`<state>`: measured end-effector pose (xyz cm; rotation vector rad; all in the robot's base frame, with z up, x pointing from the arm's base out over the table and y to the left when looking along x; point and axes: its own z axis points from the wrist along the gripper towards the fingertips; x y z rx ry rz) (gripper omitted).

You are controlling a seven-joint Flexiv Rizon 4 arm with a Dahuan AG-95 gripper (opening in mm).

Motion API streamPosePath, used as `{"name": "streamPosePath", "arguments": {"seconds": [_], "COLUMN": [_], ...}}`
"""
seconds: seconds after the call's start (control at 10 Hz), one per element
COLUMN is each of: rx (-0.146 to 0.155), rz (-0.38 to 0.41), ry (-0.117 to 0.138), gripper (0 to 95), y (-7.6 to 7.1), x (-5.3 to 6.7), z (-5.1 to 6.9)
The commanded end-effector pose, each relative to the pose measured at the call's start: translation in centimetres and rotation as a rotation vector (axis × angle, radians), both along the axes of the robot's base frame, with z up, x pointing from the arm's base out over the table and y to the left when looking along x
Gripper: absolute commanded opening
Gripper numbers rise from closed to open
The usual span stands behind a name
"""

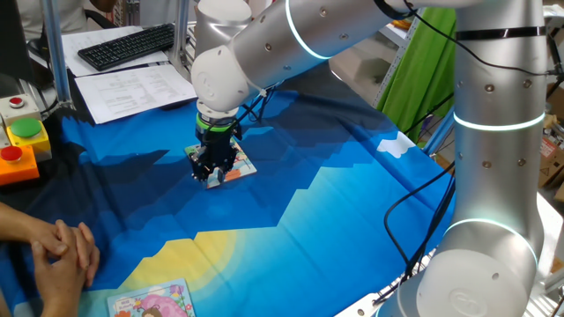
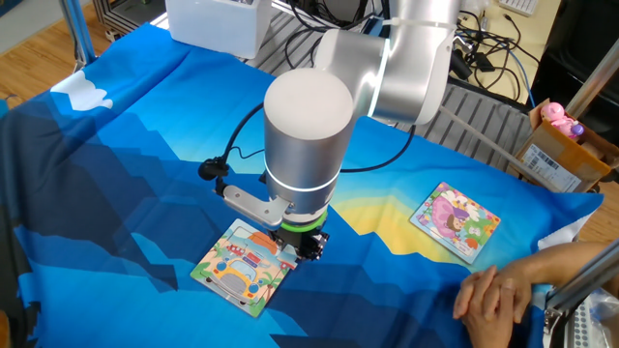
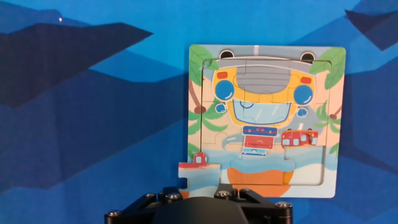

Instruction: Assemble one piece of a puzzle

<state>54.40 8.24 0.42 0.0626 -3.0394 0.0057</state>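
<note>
Puzzle (image 3: pixel 266 118) nearly complete; last piece (image 3: pixel 198 168) sits skewed just ahead of claw (image 3: pixel 225 198), not seated. Claw opening unclear.

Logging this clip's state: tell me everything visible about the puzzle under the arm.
The puzzle is a flat square board, cardboard-like, with a yellow cartoon car, palms, teal water and an orange lower edge. It lies flat on the blue cloth. Most pieces look seated; one corner piece juts past the frame, unseated. The pincer hovers at that edge; contact unclear.
</note>
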Motion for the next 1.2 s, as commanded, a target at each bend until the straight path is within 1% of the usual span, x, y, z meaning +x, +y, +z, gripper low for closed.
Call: {"name": "streamPosePath", "arguments": {"seconds": [0.1,0.3,0.4,0.9,1.1,1.2], "rx": [0.000,-0.001,0.000,0.000,-0.004,-0.005], "rz": [0.000,0.000,0.000,0.002,-0.002,0.004], "ry": [0.000,0.001,0.001,0.000,0.002,0.011], "gripper": [38.0,38.0,19.0,19.0,19.0,0.0], "y": [0.0,0.0,0.0,0.0,-0.1,-0.6], "x": [0.0,0.0,0.0,0.1,0.1,0.5], "z": [0.0,0.0,0.0,0.1,0.5,1.2]}}
